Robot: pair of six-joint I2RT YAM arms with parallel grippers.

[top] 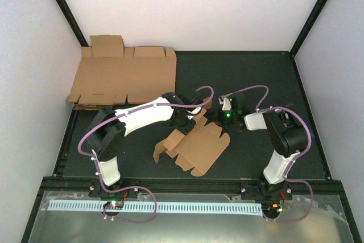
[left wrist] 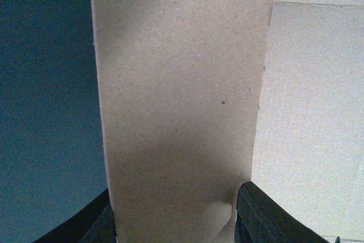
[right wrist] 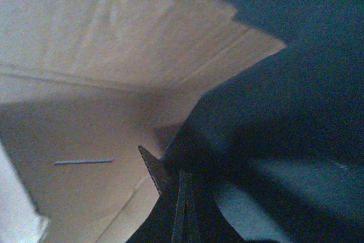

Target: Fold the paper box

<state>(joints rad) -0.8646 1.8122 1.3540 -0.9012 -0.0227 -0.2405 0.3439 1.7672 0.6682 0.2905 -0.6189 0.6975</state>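
Observation:
The paper box (top: 196, 146) is a brown die-cut piece lying half-folded in the middle of the dark mat, with one side raised at its far left. My left gripper (top: 186, 120) reaches over that raised side. In the left wrist view a tall cardboard panel (left wrist: 182, 95) spans the whole gap between both black fingers (left wrist: 264, 220), so the gripper (left wrist: 176, 211) is shut on it. My right gripper (top: 216, 115) sits at the box's far edge. Its fingers (right wrist: 182, 197) are pressed together, a corrugated cardboard corner (right wrist: 150, 168) lies against their left side, and the box's inner face (right wrist: 85, 135) fills the left of that view.
A stack of larger flat cardboard sheets (top: 122, 78) lies at the back left, against the white wall. The dark mat (top: 256, 78) stretches to the back right. A metal ledge with a white strip (top: 182, 208) runs along the near edge by the arm bases.

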